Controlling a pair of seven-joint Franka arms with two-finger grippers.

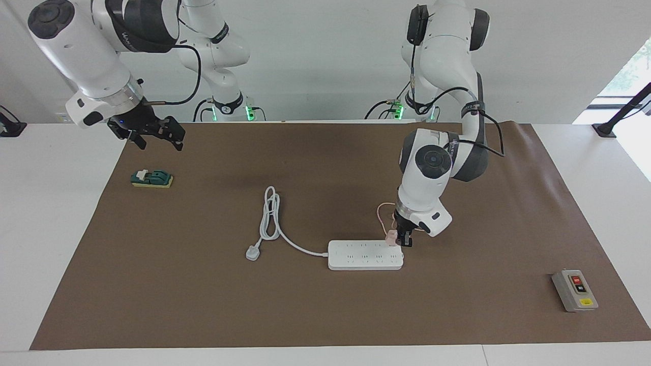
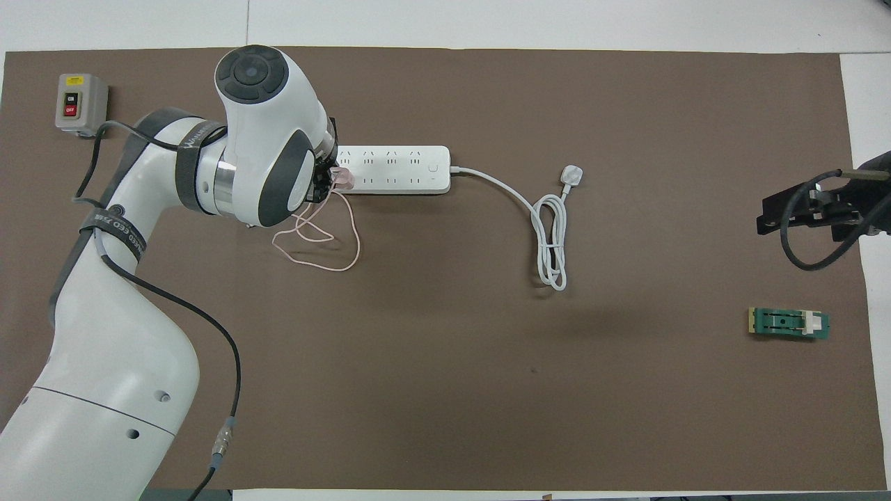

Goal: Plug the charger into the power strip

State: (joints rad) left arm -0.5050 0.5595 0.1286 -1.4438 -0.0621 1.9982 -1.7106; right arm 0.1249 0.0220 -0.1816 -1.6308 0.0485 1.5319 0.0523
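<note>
The white power strip (image 1: 365, 255) (image 2: 393, 169) lies flat in the middle of the brown mat. My left gripper (image 1: 403, 240) (image 2: 324, 182) is shut on the small pink charger (image 1: 391, 237) (image 2: 342, 179) and holds it at the strip's end toward the left arm, on the edge nearer the robots. I cannot tell whether its pins are in a socket. Its thin pink cable (image 1: 380, 212) (image 2: 321, 245) loops on the mat nearer the robots. My right gripper (image 1: 152, 134) (image 2: 800, 209) waits, open and empty, raised over the mat's edge at the right arm's end.
The strip's thick cord (image 1: 269, 213) (image 2: 550, 243) coils toward the right arm's end and ends in a three-pin plug (image 1: 253, 252) (image 2: 571, 175). A green and yellow block (image 1: 151, 179) (image 2: 789, 323) lies nearer the robots than the right gripper. A grey button box (image 1: 574, 291) (image 2: 81, 103) stands at the left arm's end.
</note>
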